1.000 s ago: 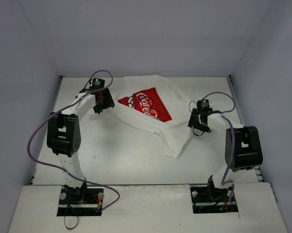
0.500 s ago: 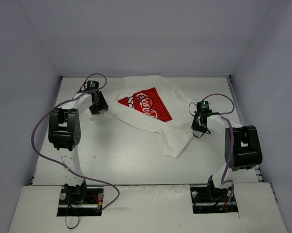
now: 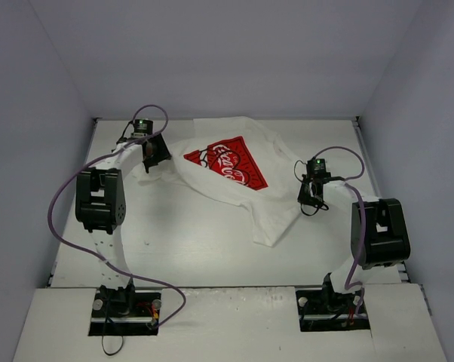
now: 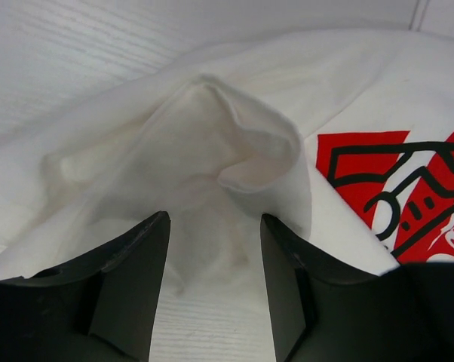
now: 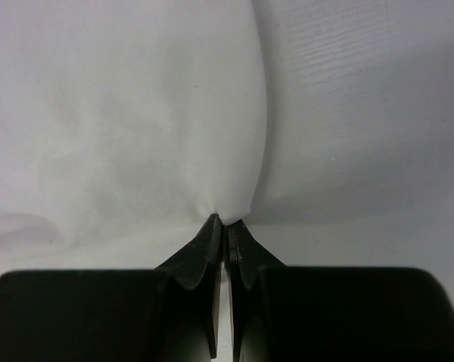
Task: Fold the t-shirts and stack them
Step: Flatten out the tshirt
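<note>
The t-shirt [image 3: 242,181] is seen lying unfolded and rumpled on the table [image 3: 182,241], red print [image 3: 225,160] upward, stretched between the two grippers.

At the right gripper [image 5: 227,224] only a very small bite of the hem is judged to be taken: the cloth is drawn to a point just at the fingertips, with the white body of the shirt spreading away beyond them. If the cloth is lifted or pulled from there, it could slip out, because so little of it is trapped. At the left gripper [image 4: 214,222] the bunched sleeve [image 4: 242,143] is heaped just ahead of the fingers [image 4: 136,271] and nothing is clamped. If the jaws were closed here, several layers might be caught together, or only the top wrinkle, and the fold would be skewed. An uneven pull from the two sides could also drag the shirt across the table instead of flattening it.

The left fingers are spread apart, with a thin layer of white cloth lying in the gap and the print off to their right side. The right fingers are pressed together, pinching the shirt's edge at their tips.
</note>
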Controlling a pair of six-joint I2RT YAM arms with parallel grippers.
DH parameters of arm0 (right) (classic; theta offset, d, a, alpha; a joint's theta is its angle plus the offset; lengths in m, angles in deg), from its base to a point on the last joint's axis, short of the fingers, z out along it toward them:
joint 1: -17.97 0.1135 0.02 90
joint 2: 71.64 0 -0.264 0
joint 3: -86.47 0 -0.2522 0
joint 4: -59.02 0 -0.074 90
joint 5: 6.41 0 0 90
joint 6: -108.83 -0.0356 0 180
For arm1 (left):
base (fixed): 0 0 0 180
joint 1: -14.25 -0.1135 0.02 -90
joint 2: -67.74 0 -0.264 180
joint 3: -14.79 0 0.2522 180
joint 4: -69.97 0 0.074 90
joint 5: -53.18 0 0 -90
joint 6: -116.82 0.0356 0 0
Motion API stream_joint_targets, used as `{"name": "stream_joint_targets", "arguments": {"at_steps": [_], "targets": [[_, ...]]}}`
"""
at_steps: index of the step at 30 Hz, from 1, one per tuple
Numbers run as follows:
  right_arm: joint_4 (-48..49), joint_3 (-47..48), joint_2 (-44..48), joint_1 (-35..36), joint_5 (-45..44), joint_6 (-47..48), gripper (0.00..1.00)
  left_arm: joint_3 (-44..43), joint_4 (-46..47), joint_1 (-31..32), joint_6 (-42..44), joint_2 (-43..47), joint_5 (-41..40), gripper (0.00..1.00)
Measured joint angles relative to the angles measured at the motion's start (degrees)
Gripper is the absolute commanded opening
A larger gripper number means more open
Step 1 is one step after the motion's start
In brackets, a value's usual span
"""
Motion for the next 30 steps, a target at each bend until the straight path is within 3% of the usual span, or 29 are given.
{"name": "stream_joint_targets", "arguments": {"at_steps": [10, 13, 16, 19, 23, 30], "targets": [[0.00, -0.02, 0.12, 0.00, 1.17, 0.71, 0.00, -4.95, 2.10, 0.16, 2.61, -6.66, 6.19, 0.45], [0.00, -0.08, 0.12, 0.00, 1.32, 0.99, 0.00, -6.18, 2.04, 0.36, 2.99, -8.39, 7.19, 0.35], [0.01, -0.23, 0.14, 0.00, 1.46, 1.20, 0.00, -7.57, 2.14, 0.53, 3.14, -9.15, 8.19, 0.10], [0.00, -0.45, 0.19, 0.00, 1.60, 1.36, 0.00, -7.84, 2.26, 1.00, 3.28, -9.01, 8.78, 0.00], [-0.09, -0.57, 0.93, 0.00, 1.63, 1.58, 0.00, -7.84, 0.73, 1.63, 2.98, -7.67, 7.95, 0.00], [-0.39, -0.57, 3.56, 0.00, 1.67, 1.64, 0.00, -10.74, -14.01, 2.01, 1.46, 0.10, 1.57, 0.00]]}}
